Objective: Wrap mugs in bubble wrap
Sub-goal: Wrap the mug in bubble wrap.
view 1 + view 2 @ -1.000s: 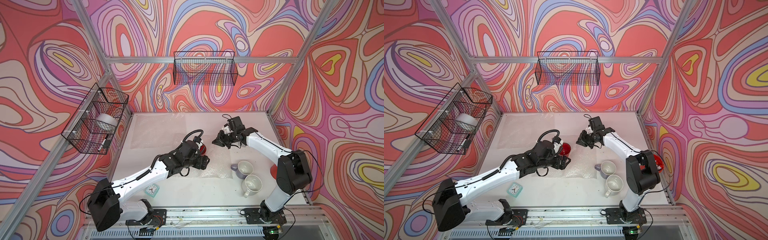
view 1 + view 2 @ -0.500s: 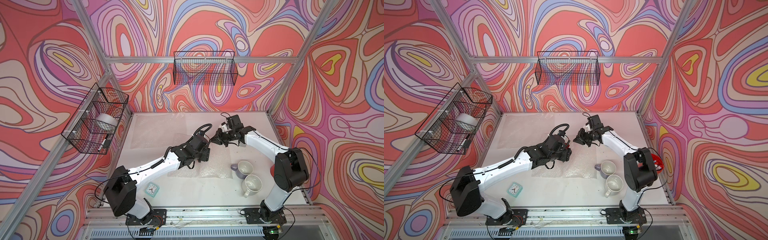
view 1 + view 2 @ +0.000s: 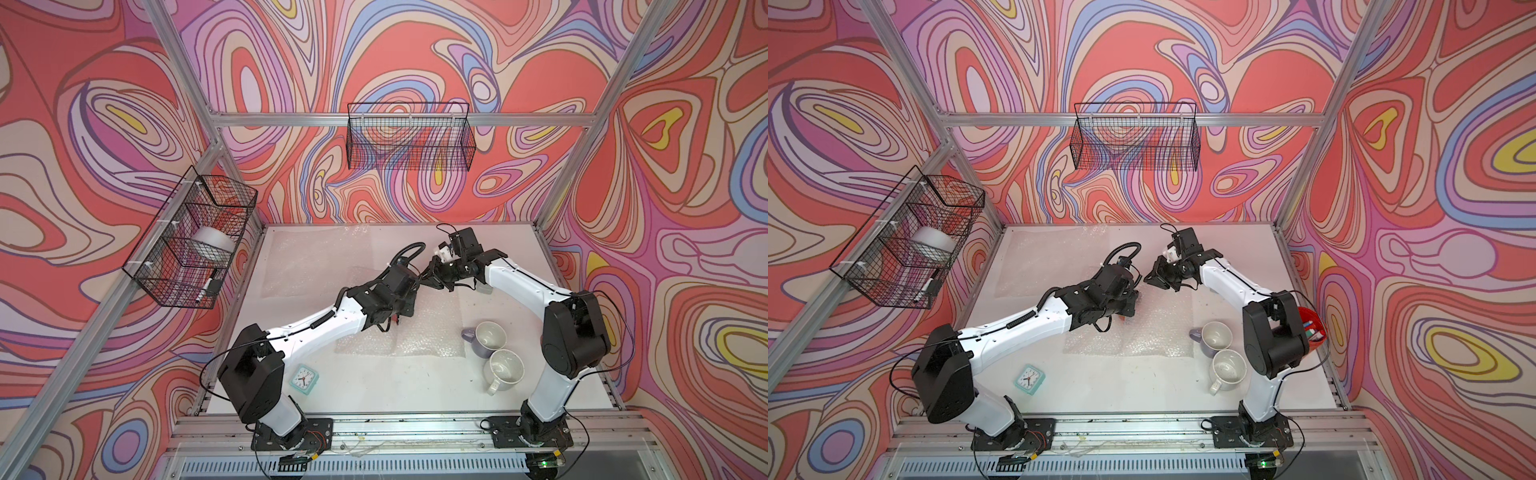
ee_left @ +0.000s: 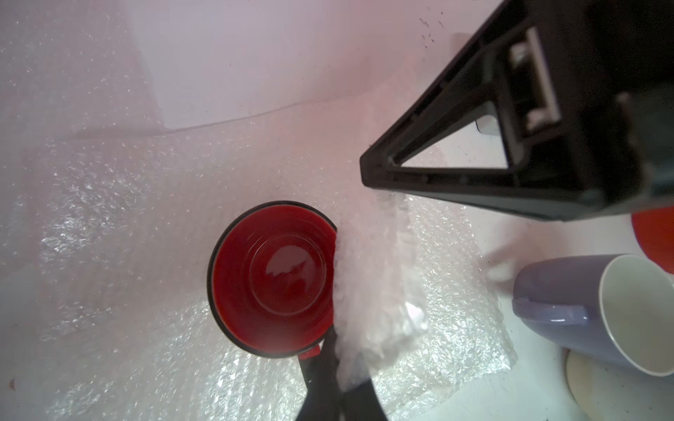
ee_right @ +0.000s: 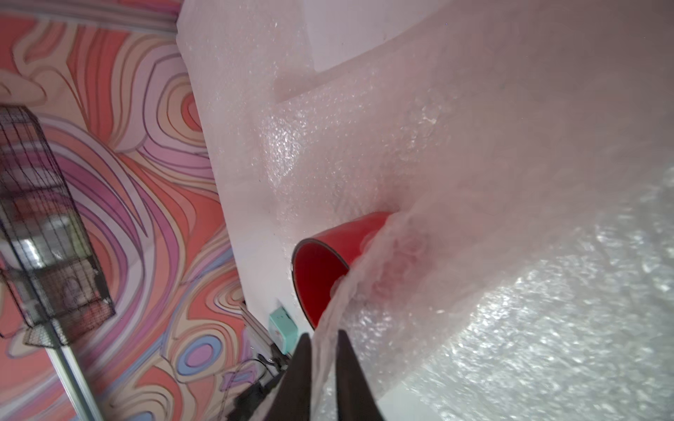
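Observation:
The red mug [image 4: 273,277] stands upright on a bubble wrap [image 3: 415,332] sheet; in both top views my left arm hides it. One edge of the sheet is lifted and bunched against the mug's side. My left gripper [image 4: 337,350] is shut on that bunched wrap beside the rim. My right gripper [image 5: 324,339] faces it from the far side, jaws slightly apart, with the wrap's edge running loosely between them. The two grippers nearly meet at mid-table, left gripper [image 3: 405,309] and right gripper [image 3: 428,276]. The lavender mug [image 3: 486,338] and the white mug [image 3: 505,368] sit unwrapped at the right.
A teal clock [image 3: 304,377] lies near the front left. Another bubble wrap sheet [image 3: 307,266] lies flat at the back left. A red cup with markers [image 3: 1310,328] stands behind the right arm. Wire baskets hang on the back wall [image 3: 409,137] and the left wall [image 3: 191,241].
My left gripper reached farther back over the red mug and closed on the lifted wrap. My right gripper's jaws, shut before, have parted a little.

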